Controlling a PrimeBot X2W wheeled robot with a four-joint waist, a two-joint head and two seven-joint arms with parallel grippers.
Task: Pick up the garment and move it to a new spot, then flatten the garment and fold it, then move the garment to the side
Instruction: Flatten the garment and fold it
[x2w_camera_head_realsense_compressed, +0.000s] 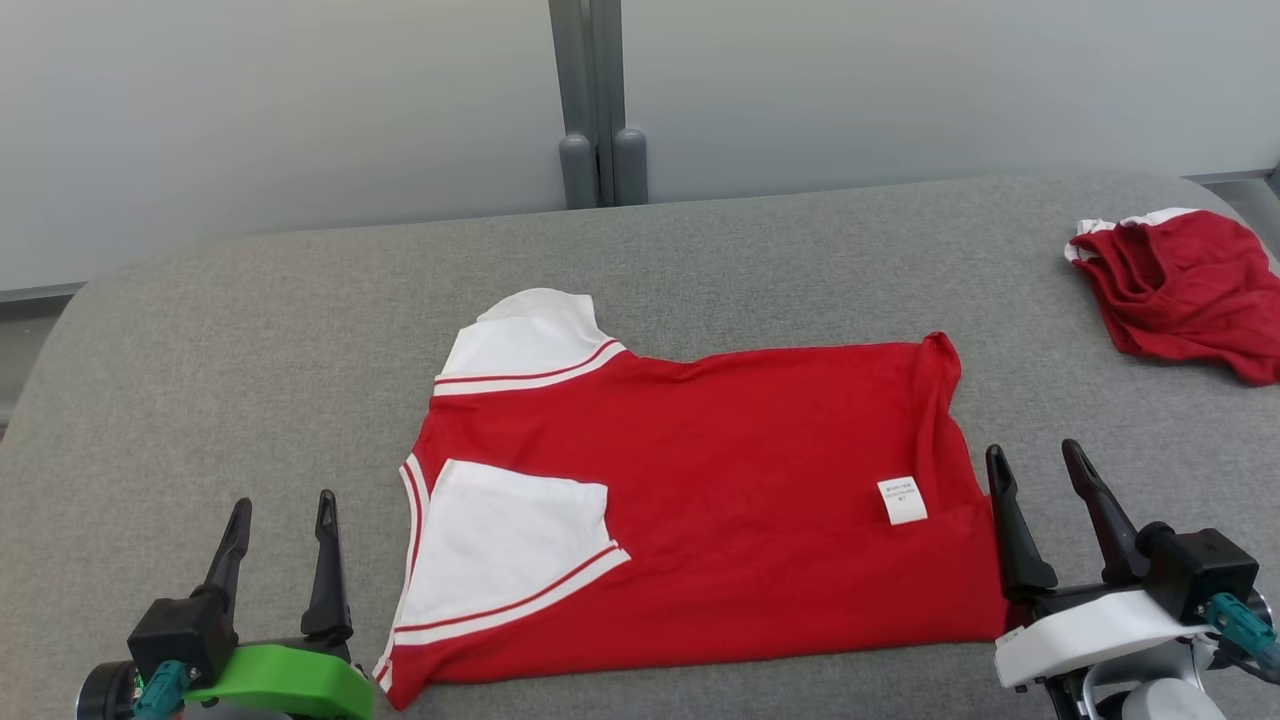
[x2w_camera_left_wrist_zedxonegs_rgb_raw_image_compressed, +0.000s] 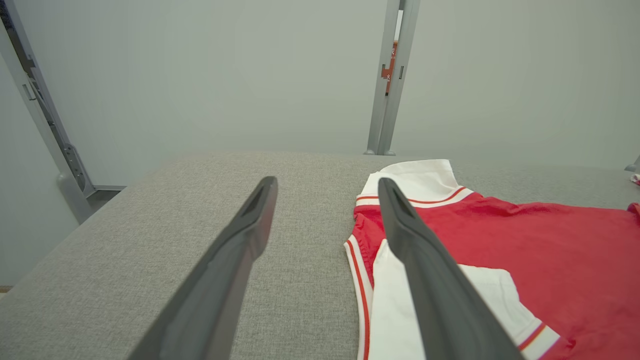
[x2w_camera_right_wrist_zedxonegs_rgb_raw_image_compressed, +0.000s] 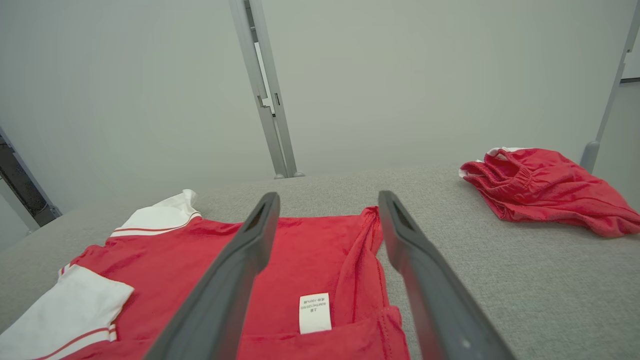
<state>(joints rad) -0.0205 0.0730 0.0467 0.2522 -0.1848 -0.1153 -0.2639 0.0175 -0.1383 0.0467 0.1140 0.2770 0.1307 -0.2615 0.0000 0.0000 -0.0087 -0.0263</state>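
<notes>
The partly folded garment (x2w_camera_head_realsense_compressed: 720, 470) lies flat on the table (x2w_camera_head_realsense_compressed: 250, 330), the left gripper (x2w_camera_head_realsense_compressed: 283, 505) and right gripper (x2w_camera_head_realsense_compressed: 1034, 455) flanking it with jaws apart, empty, likely poised for another fold.

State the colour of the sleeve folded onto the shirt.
Sleeve is white with a thin red cuff stripe; shirt is red. Clearest in head view.
</notes>
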